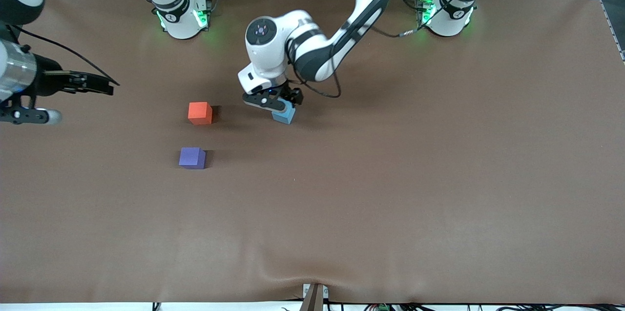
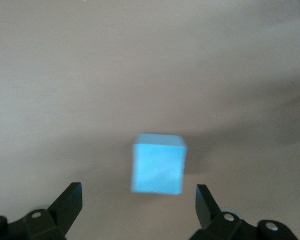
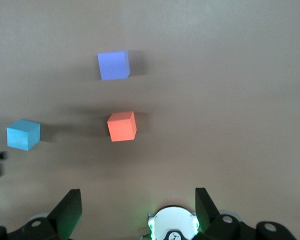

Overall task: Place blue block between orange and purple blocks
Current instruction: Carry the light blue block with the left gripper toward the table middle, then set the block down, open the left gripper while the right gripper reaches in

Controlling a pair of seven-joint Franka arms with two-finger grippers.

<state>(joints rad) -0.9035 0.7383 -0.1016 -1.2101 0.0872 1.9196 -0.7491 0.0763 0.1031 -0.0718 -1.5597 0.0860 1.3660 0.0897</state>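
The blue block (image 1: 284, 115) lies on the brown table, beside the orange block (image 1: 200, 113) toward the left arm's end. The purple block (image 1: 192, 157) lies nearer to the front camera than the orange one. My left gripper (image 1: 276, 105) hovers just over the blue block, partly covering it. In the left wrist view the left gripper (image 2: 140, 194) is open, and the blue block (image 2: 158, 164) sits just ahead of the fingertips (image 2: 72, 196), untouched. My right gripper (image 1: 103, 85) waits open and empty, raised at the right arm's end. The right wrist view shows the blue block (image 3: 23, 134), the orange block (image 3: 122, 126), the purple block (image 3: 113, 65) and the right gripper (image 3: 138, 196).
A gap about one block wide separates the orange and purple blocks. The brown table cover (image 1: 390, 179) has a ripple at its front edge, by a small bracket (image 1: 313, 296). The arm bases (image 1: 181, 15) stand along the back edge.
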